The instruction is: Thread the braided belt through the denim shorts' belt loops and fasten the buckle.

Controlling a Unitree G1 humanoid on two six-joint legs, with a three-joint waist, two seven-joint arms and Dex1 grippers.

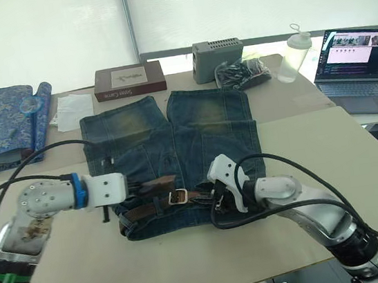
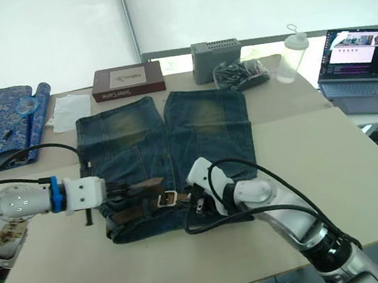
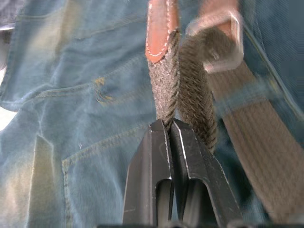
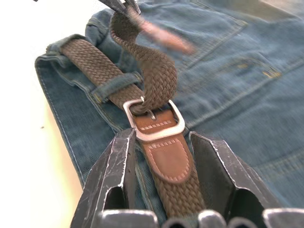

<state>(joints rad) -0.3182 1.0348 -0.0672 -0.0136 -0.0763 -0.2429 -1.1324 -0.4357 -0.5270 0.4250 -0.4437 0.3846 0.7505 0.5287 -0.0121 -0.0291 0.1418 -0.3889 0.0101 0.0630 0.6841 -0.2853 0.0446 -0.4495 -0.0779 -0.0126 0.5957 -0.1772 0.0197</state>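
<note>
At the waistband, left gripper [image 3: 167, 124] clamps the belt [image 4: 156, 76] tip, fed through the buckle [image 4: 154, 121]; right gripper [image 4: 161, 137] straddles it, apart.

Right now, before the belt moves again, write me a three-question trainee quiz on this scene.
1. True or false: the left gripper is shut on the belt.
2. Which does the strap pass through in the right wrist view? A. the buckle B. the bottle's cap C. the laptop's hinge
3. Fill in: the right gripper has its fingers ____, one on each side of the buckle.

Key:
1. True: its fingers pinch the braided strap near the tan leather tip.
2. A: the strap loops up out of the silver frame, over the shorts.
3. Open.
</note>
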